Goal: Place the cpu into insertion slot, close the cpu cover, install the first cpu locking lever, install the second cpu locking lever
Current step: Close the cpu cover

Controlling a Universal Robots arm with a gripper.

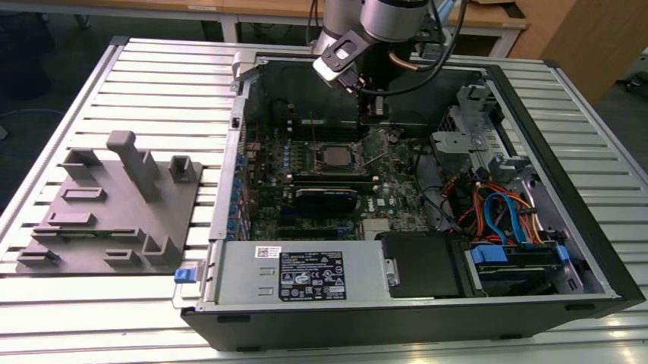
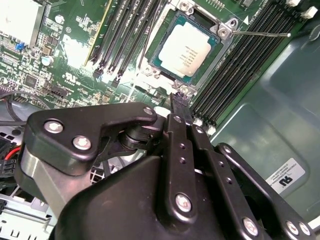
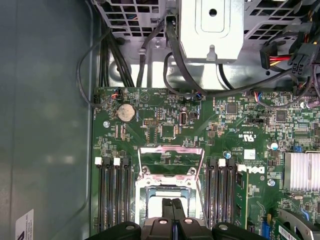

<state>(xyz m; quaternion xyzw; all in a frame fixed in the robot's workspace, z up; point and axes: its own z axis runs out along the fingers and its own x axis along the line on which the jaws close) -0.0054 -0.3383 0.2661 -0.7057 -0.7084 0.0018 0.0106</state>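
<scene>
Risk of scraping the cpu (image 2: 186, 49), flat inside the insertion slot (image 2: 220, 55), or glancing off the open cpu cover (image 3: 172, 148) at that slot's edge, given gripper (image 2: 179, 97) pinched together, empty, near slot rim.

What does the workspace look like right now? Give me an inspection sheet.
Surface: slatted metal table carrying an open computer case.
Job's things: cpu lies in the insertion slot; cpu cover looks raised, not certain; one locking lever juts sideways.
Clutter: grey fixture beside the case.
Grippers: gripper shut, nothing seen between its fingers, close to the slot's edge.
Cables: blue and orange cables inside the case, at the exterior view's right.
Surroundings: wooden furniture behind.
</scene>
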